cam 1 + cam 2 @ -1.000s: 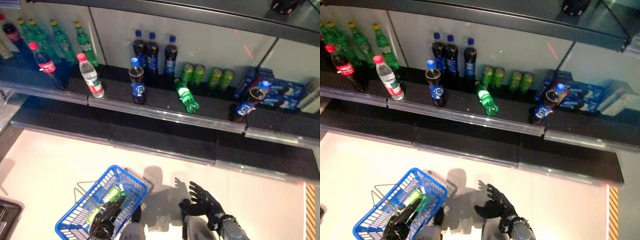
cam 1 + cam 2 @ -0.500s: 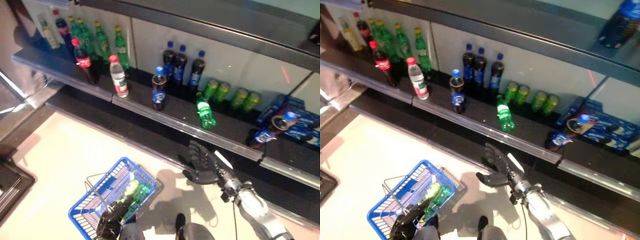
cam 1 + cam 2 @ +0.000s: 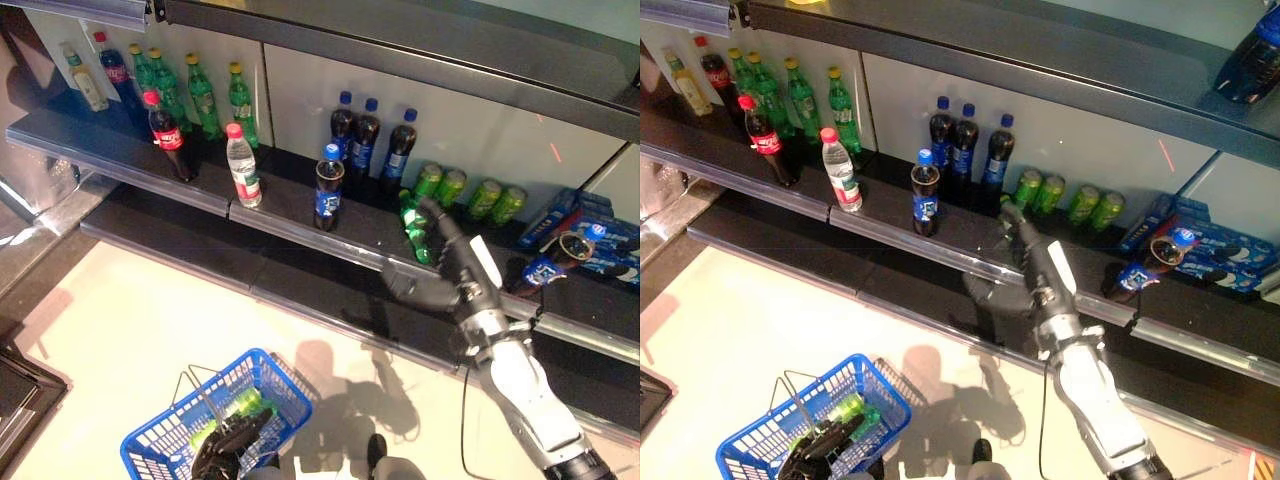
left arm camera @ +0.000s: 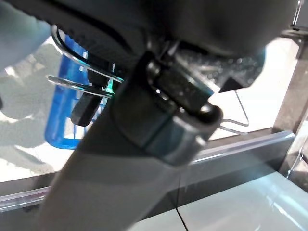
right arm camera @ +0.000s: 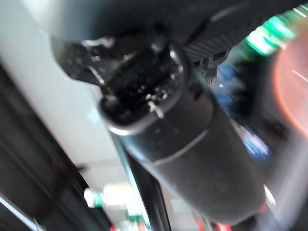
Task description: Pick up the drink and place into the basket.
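On the shelf, the open-fingered right robot hand (image 3: 445,262) reaches the lying green bottle (image 3: 412,229).

The right arm reaches forward and up from the lower right, its silver-grey forearm extended, the right hand (image 3: 447,262) held with fingers straight and pointing ahead, thumb spread out to the side. The left hand (image 3: 228,447) shows low at the bottom edge, its dark fingers curled downward close to the body.

Shelf (image 3: 300,225): bottles (image 3: 363,150), cans (image 3: 468,192); left hand: basket (image 3: 160,455).
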`<state>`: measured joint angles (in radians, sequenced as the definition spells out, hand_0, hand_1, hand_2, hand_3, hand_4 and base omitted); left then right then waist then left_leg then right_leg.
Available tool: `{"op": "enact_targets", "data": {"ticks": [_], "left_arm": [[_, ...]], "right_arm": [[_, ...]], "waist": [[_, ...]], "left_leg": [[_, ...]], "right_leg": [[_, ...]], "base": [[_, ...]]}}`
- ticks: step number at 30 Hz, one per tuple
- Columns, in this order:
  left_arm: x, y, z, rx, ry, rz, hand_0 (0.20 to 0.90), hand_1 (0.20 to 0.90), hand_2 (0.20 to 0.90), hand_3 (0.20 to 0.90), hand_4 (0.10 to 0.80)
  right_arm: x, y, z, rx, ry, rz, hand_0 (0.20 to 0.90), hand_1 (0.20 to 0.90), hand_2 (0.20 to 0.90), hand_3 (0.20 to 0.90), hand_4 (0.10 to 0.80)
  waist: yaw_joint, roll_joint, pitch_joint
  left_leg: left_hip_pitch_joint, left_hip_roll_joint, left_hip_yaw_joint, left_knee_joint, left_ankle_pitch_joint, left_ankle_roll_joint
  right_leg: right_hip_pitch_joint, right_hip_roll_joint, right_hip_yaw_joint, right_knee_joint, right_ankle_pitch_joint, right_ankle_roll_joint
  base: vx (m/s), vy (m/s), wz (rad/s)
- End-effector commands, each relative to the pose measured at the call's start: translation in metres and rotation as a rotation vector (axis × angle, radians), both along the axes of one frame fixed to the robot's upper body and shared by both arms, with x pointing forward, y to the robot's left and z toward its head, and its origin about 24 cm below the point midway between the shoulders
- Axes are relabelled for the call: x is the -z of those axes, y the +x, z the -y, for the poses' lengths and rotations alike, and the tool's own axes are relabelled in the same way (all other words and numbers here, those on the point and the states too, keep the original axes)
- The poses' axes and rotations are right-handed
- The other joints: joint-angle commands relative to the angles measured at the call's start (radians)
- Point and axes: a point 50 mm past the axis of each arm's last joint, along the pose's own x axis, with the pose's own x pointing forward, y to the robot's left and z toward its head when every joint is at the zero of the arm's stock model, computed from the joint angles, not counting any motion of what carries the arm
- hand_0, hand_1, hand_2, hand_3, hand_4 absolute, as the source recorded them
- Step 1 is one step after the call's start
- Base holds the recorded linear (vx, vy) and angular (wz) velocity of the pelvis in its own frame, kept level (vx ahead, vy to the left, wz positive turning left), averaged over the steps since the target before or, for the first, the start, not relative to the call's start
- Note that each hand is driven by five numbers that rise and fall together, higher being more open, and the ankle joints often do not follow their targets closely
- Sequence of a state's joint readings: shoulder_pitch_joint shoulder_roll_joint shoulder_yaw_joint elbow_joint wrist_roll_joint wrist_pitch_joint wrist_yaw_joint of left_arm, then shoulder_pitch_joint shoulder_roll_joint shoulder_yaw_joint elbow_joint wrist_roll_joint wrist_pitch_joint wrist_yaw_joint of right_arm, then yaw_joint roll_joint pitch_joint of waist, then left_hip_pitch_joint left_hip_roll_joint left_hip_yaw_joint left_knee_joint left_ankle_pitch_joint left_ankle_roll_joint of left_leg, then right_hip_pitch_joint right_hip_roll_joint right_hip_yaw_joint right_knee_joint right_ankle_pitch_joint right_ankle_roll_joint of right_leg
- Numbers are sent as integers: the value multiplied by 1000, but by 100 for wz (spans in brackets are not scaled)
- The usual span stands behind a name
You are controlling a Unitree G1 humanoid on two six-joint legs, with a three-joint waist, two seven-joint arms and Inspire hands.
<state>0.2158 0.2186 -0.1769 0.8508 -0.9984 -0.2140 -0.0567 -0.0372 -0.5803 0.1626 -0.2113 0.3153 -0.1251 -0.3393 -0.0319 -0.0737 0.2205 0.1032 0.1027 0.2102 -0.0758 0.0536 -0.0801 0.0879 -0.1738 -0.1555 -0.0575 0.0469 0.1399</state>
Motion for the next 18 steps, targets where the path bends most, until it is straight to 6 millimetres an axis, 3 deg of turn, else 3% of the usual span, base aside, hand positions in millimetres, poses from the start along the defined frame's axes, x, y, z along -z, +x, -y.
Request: {"op": "enact_targets", "data": {"ticks": [1,12,16,18], "left_arm": [[-35,53,-3,97,74,344,300,300,300,200,100],[-35,58,-2,121,84,337,300,300,300,200,100],[-44,78,-2,143,87,390,300,300,300,200,100],[-55,100,1,155,86,451,300,300,300,200,100]], "right_arm": [[-43,6,10,163,-38,213,900,900,900,900,800],[-30,25,35,446,-52,134,900,900,900,900,800],[-41,40,33,501,-42,158,900,900,900,900,800],[-58,53,27,520,-7,204,900,900,900,900,800]], "waist": [[21,18,-65],[48,30,-27],[59,36,26],[69,43,89]], "left_leg": [[-27,62,-2,113,-73,3],[-59,59,-31,149,-76,-2],[-117,52,-54,188,-77,-1],[-175,44,-76,228,-79,0]], "right_leg": [[-49,-5,-5,75,-19,-6],[-62,0,-19,106,-35,-21],[-106,-1,-23,146,-45,-31],[-147,-1,-24,176,-51,-41]], "base": [[52,-27,1],[10,3,4],[-150,14,10],[-257,8,14]]}}
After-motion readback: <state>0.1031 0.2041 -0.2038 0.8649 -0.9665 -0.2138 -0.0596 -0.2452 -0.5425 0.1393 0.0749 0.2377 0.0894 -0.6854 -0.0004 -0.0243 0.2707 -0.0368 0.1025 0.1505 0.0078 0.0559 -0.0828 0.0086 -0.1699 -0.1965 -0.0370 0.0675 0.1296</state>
